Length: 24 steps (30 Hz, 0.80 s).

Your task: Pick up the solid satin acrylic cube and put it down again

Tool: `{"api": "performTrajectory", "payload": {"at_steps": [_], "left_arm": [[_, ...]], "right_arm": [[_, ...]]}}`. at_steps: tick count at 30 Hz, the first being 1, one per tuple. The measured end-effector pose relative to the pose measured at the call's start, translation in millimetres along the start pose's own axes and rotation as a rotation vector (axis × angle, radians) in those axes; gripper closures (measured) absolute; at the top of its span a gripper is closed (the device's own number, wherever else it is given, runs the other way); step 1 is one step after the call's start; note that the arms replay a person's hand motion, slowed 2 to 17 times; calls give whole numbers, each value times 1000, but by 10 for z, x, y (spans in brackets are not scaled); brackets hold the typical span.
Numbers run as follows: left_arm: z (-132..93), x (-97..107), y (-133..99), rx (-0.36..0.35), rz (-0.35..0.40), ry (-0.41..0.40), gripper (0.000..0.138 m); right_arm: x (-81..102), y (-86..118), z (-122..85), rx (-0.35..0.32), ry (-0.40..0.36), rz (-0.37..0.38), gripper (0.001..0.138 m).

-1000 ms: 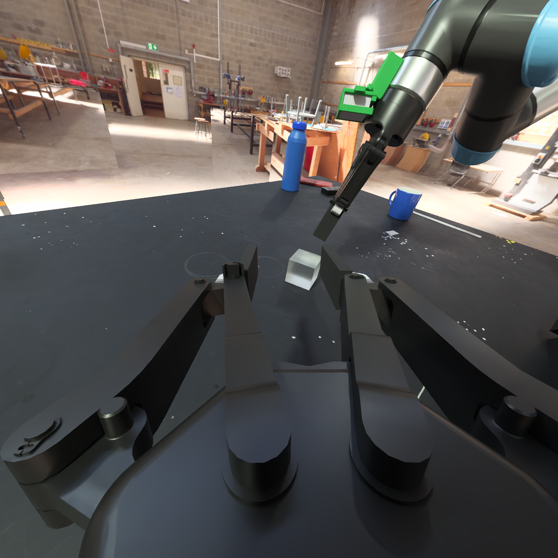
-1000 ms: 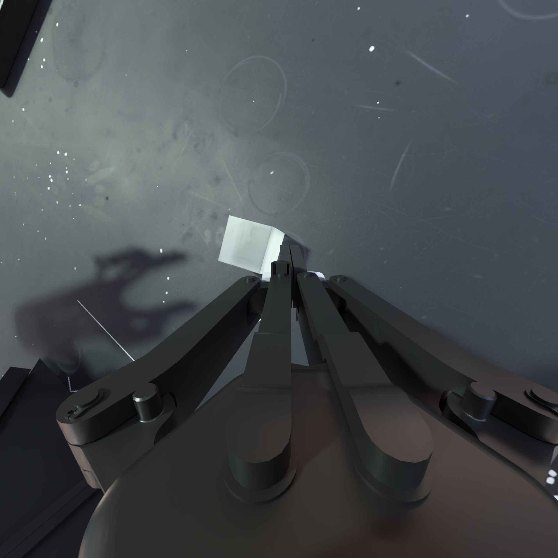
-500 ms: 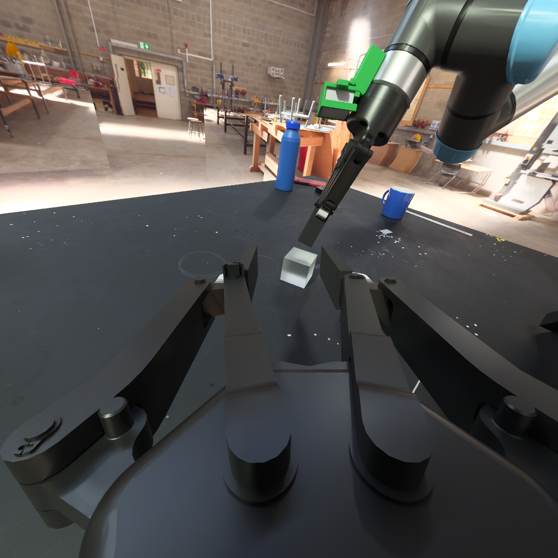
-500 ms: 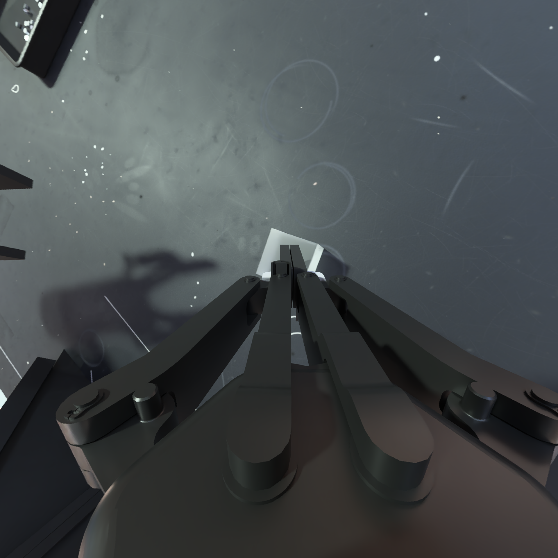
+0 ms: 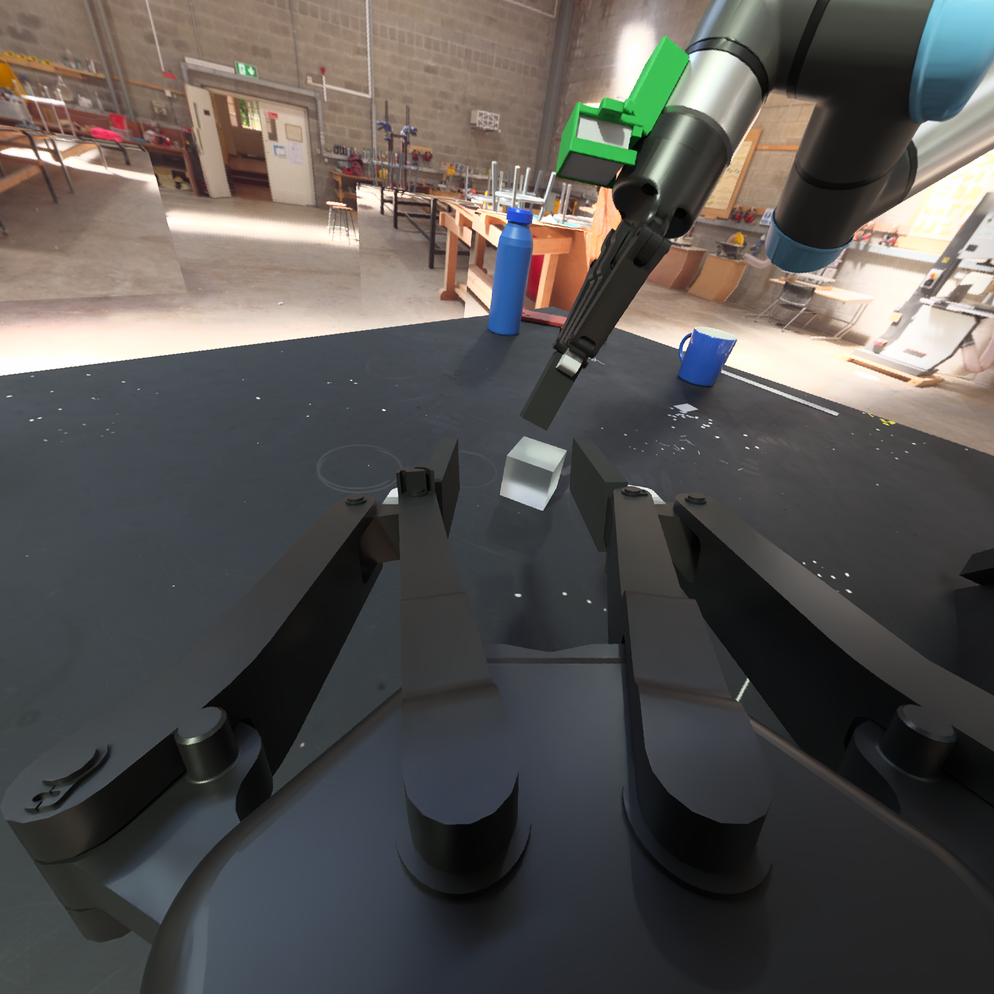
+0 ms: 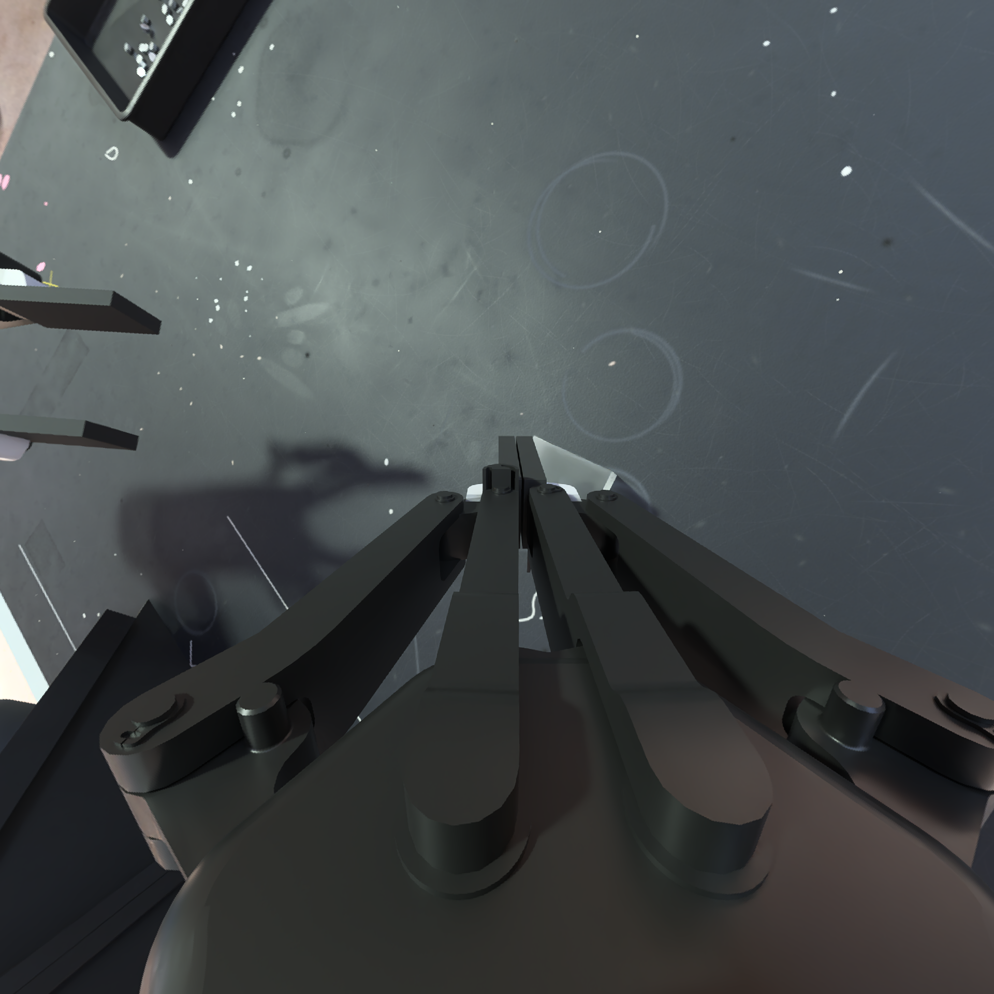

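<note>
Near the middle of the dark bench (image 5: 161, 484), well in from every edge, the satin acrylic cube (image 5: 532, 478) rests on the surface; it is frosted, translucent and unheld. The left gripper (image 5: 513, 473) sits low over the bench with its fingers spread apart; the cube lies well ahead of the two fingertips, nearer the right-hand one, touching neither as far as can be seen. The right gripper (image 5: 543, 406) hangs tilted above the cube, just clear of its top face; its fingers are pressed together with nothing between them. In the right wrist view the same gripper (image 6: 515, 449) points down at the bench, and only a corner of the cube (image 6: 570, 473) shows beside its tips. Toward the far edge of the bench stand a blue bottle (image 5: 511, 271) and a blue mug (image 5: 704, 356), well apart from the cube; a black tray (image 6: 156, 59) lies near another edge.
</note>
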<state>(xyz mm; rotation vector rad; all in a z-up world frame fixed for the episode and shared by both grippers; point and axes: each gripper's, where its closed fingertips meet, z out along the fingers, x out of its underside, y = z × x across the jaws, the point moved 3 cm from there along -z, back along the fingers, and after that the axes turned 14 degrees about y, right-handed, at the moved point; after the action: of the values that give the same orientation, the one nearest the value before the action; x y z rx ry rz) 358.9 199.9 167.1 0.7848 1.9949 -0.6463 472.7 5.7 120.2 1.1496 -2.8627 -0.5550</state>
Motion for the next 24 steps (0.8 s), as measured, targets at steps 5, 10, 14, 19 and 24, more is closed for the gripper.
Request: {"api": "performTrajectory", "payload": {"at_steps": [5, 10, 14, 19, 24], "left_arm": [[7, 7, 3, 0, 8, 7, 82], [18, 4, 1, 9, 18, 6, 82], [38, -4, 0, 19, 24, 4, 82], [82, -16, -4, 30, 35, 9, 82], [138, -34, -10, 35, 52, 17, 82]], "right_arm": [[27, 3, -90, -27, -25, -36, 138], [94, -38, -212, -46, -73, -89, 138], [170, -90, -316, -49, -124, -138, 138], [286, -158, -432, -61, -192, -217, 127], [402, -228, -523, -59, -255, -325, 114]]}}
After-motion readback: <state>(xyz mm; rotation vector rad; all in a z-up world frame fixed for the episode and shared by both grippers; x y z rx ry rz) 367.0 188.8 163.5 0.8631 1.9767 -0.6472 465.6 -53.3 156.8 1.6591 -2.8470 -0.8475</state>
